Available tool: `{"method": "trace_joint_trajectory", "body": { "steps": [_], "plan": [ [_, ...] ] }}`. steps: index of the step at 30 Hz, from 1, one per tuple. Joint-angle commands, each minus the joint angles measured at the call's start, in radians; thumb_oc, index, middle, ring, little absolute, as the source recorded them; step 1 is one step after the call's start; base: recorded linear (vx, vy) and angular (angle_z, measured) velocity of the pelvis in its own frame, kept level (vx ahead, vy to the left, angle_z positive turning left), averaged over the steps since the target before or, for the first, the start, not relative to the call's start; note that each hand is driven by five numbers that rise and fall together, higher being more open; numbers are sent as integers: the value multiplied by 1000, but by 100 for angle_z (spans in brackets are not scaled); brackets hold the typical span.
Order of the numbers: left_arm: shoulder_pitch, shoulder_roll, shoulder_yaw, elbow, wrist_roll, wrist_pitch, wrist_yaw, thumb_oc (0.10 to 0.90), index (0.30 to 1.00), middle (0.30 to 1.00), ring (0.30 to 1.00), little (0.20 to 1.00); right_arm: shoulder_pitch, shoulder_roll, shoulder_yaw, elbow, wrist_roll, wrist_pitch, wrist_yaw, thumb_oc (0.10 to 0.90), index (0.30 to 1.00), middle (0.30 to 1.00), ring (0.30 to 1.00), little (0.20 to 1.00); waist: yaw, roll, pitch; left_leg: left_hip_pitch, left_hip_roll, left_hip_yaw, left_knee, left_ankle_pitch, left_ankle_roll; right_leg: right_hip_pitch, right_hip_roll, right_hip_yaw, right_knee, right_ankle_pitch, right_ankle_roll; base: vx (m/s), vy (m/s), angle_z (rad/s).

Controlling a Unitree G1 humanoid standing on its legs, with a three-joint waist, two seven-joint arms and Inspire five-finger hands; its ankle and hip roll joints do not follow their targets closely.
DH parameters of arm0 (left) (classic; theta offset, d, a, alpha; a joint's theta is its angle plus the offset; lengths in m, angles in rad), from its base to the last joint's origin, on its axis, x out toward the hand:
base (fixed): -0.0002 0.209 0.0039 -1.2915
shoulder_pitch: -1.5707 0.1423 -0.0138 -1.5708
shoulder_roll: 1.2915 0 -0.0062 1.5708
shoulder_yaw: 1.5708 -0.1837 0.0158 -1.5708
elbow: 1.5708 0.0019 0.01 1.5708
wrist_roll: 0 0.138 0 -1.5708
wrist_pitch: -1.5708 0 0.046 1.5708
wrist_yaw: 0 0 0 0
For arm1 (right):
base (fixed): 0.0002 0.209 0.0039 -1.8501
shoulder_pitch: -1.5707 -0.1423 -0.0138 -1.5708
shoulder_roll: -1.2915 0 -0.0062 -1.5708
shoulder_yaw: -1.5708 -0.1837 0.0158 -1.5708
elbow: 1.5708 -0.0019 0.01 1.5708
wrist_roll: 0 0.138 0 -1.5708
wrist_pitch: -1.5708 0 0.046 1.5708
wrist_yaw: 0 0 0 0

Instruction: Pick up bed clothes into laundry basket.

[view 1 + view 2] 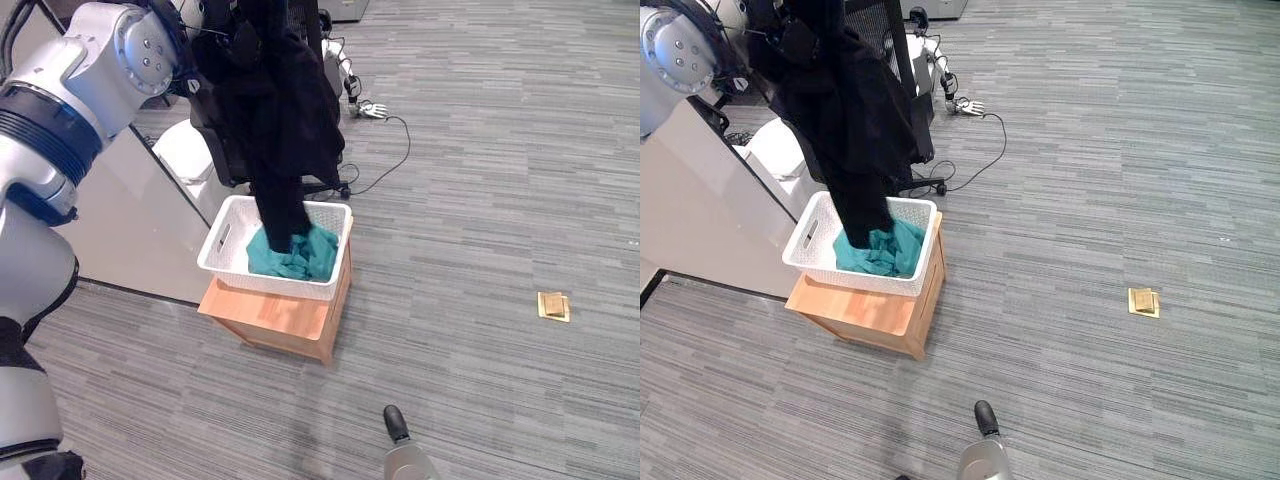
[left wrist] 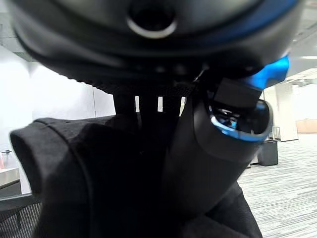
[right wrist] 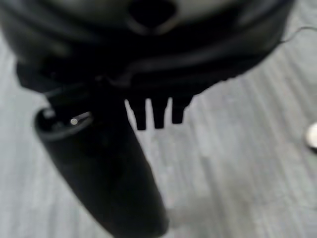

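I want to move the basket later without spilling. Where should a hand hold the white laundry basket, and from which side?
Probably by the slot handle in the short end wall of the white laundry basket, coming from that open side. The far side is crowded by the hanging black garment dropping onto the teal cloth, and the basket sits squarely on a wooden stool.

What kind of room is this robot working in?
Probably an office or lab, not a bedroom: grey striped carpet, a black office chair, and a white laundry basket set on a small wooden stand.
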Motion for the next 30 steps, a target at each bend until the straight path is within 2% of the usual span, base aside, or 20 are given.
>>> {"method": "trace_joint_trajectory", "body": {
  "steps": [1, 11, 15, 25, 30],
  "plan": [
    [-208, 31, 94, 163, -10, 17, 84, 400, 300, 300, 300, 300, 63, -58, 10, 11, 5, -4, 4, 800, 900, 900, 900, 900, 4, -26, -60, 8, 12, -35, 1, 27, -37, 107, 8, -38, 9, -81, 89, 0, 0, 0],
    [-112, 44, 181, 151, -35, 10, 98, 400, 300, 300, 300, 300, 62, -66, 67, -36, -37, -11, 12, 800, 900, 900, 900, 900, 15, -45, -37, -11, 23, -39, 1, 34, -43, 93, 16, -41, 6, -81, 82, 0, -3, 2],
    [-97, 36, 186, 164, -21, 13, 91, 400, 300, 300, 300, 300, 65, -63, 82, -41, -52, -11, 14, 800, 900, 900, 900, 900, 12, -52, -27, -17, 28, -41, 1, 38, -45, 87, 18, -40, 6, -80, 80, 0, 0, 0],
    [-22, 18, 244, 196, 3, 25, 87, 400, 300, 300, 300, 300, 80, -69, 103, -48, -77, -11, 14, 800, 900, 900, 900, 900, -4, -87, 17, -61, 43, -36, 1, 54, -50, 33, 32, -24, 10, -66, 75, -35, -4, 0],
    [13, 10, 261, 230, 35, 31, 84, 400, 300, 300, 300, 300, 102, -75, 120, -58, -102, -11, 15, 800, 900, 900, 900, 900, -21, -120, 51, -91, 56, -27, 1, 62, -54, -10, 42, -8, 12, -54, 72, -30, -13, -3]
  ]
}}
